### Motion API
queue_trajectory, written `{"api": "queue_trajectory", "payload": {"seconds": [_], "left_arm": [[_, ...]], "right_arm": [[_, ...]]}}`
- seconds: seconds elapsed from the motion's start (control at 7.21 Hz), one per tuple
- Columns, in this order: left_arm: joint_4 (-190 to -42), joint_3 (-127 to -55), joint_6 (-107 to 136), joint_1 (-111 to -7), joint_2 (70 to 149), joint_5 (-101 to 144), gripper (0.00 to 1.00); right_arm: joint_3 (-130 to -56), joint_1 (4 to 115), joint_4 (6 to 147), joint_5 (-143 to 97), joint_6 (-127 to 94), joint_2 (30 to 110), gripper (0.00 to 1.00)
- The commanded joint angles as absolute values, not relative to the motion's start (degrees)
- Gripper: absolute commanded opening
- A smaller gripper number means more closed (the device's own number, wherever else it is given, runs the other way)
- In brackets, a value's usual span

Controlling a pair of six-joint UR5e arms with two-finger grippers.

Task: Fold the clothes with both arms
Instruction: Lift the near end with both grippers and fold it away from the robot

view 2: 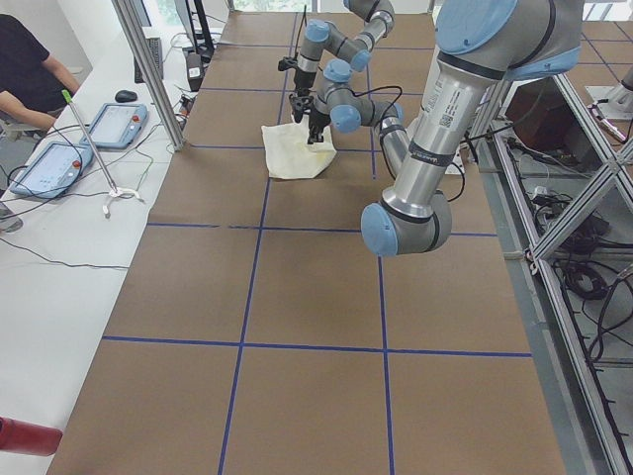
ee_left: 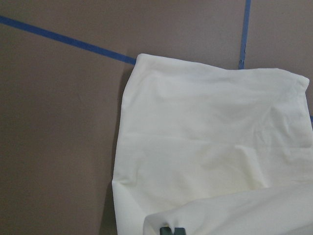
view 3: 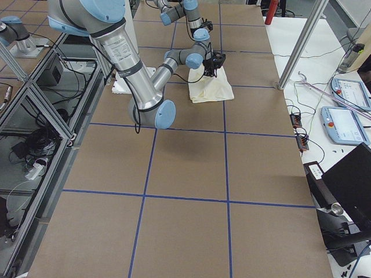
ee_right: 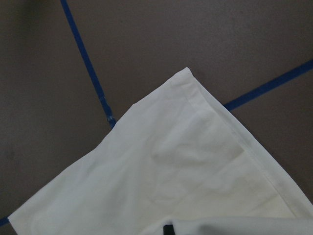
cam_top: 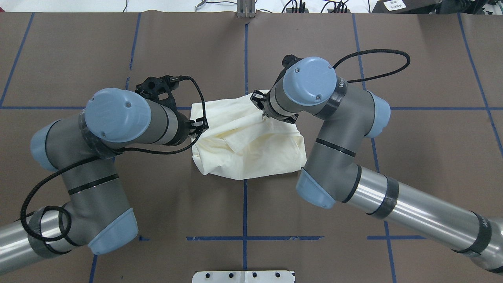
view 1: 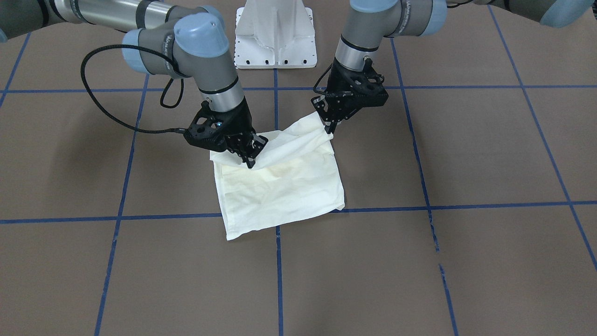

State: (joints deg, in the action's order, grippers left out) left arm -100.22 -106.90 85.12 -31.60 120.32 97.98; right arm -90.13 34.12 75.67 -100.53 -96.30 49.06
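Cream T-shirt (view 1: 280, 191) lay folded, plain side up, mid-table (view 1: 466, 154), over a crossing of blue tape lines (view 1: 396, 206). Left gripper (view 1: 332, 125) was clamped on one raised corner of the shirt. Right gripper (view 1: 250, 156) was clamped on the cloth further along the same edge. A lifted band of fabric stretched between them. The rest of the shirt lay flat on the table, wrinkled, just beside both grippers.

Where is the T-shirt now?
Front-facing view: the T-shirt lies mid-table over the blue tape lines, between the left claw and right claw, which grip its robot-side edge.
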Motion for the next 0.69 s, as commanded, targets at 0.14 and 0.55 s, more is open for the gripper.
{"api": "queue_trajectory", "payload": {"seconds": [0.14, 0.55], "left_arm": [[-105.9, -98.5, 83.1, -34.4, 123.3, 97.9, 0.00], [-109.3, -92.6, 80.4, -35.9, 125.2, 97.6, 0.00]], "right_arm": [[-80.0, 35.6, 70.1, -100.7, -96.0, 44.7, 0.00], [-77.1, 35.9, 70.0, -100.7, -95.6, 43.6, 0.00]]}}
